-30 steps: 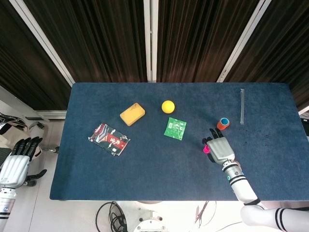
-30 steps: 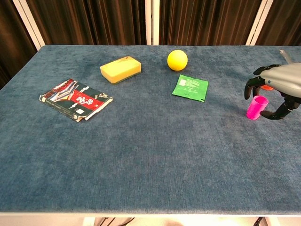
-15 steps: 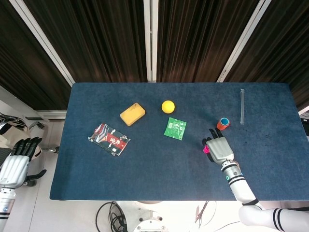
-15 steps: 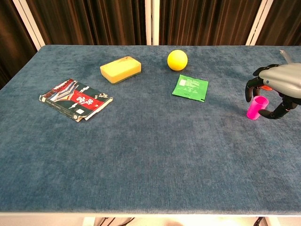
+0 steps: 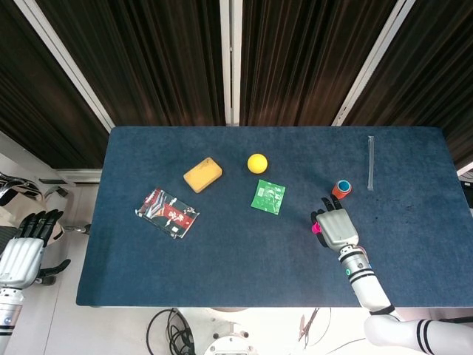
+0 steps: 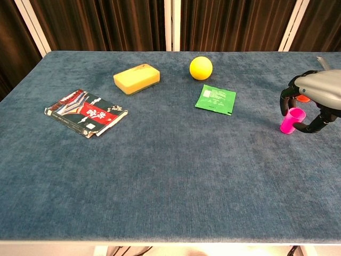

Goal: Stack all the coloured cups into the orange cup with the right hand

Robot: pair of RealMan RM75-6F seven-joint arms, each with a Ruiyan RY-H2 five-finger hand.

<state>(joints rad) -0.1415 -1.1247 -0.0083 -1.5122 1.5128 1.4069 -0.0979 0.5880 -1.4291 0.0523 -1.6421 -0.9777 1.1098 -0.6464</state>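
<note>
- Hanging off the table's left edge, the left hand (image 5: 26,248) holds nothing, fingers loosely apart; idle, since the job belongs to the other arm
- Lying across the blue table (image 6: 170,176): a snack packet (image 6: 85,113), a yellow sponge (image 6: 137,78), a yellow ball (image 6: 201,68), a green sachet (image 6: 215,99); clutter, well apart from the action
- Over to the pink cup (image 6: 292,120), upright near the right edge; the right hand (image 6: 314,98) arches over it, fingers curled round both sides, seemingly closing in; whether they truly grip, I cannot tell
- Just beyond stands the orange cup (image 5: 341,188), a blue cup already inside; a short carry away, I'd judge
</note>
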